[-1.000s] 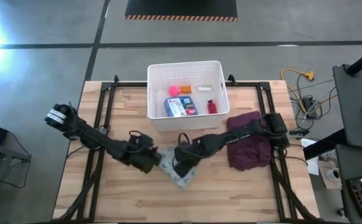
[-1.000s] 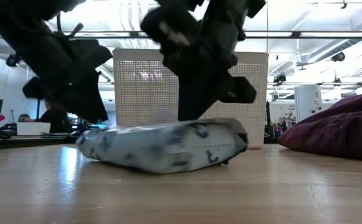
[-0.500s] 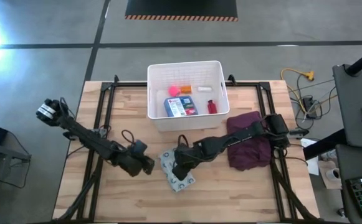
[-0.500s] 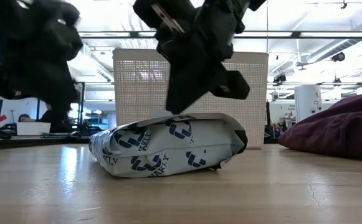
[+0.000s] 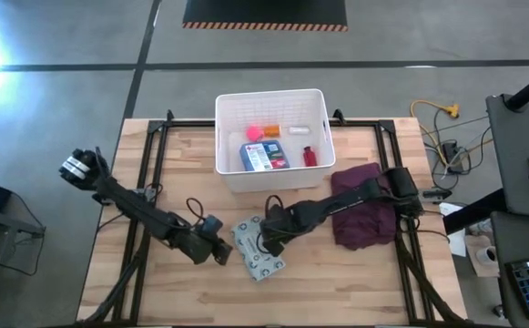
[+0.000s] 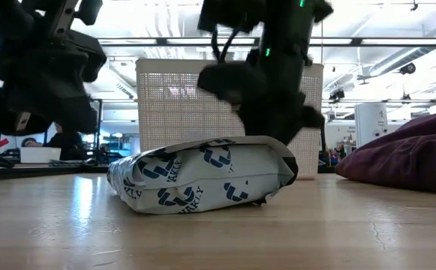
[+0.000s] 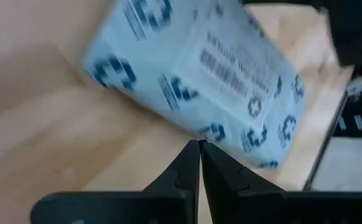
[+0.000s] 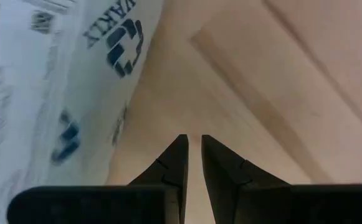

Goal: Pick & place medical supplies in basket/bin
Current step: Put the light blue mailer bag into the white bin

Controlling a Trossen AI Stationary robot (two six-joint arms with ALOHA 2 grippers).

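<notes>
The pale wipes pack (image 5: 259, 254) with blue logos lies flat on the wooden table, near the middle. My left gripper (image 5: 224, 254) is shut, just off the pack's left edge and raised above the table in the low view (image 6: 45, 82). My right gripper (image 5: 266, 241) is shut, at the pack's far side, its fingers (image 8: 179, 155) pointing at bare wood beside the pack (image 8: 56, 87). The white lattice bin (image 5: 270, 96) stands at the far middle. It holds the blue-white pouch (image 5: 262, 156), the red cylinder (image 5: 309, 156), the pink roll (image 5: 254, 133) and the orange piece (image 5: 271, 132).
A maroon cloth (image 5: 366, 217) lies heaped on the table's right side, under the right arm. Black frame rails run along the table's left and right edges. Bare wood lies near the pack on the near side.
The left gripper drew back from the pack toward the table's left and near edge, then came close to its left edge again. The right gripper came down slightly and moved a little toward the far edge. The pack turned slightly and now rests free.
</notes>
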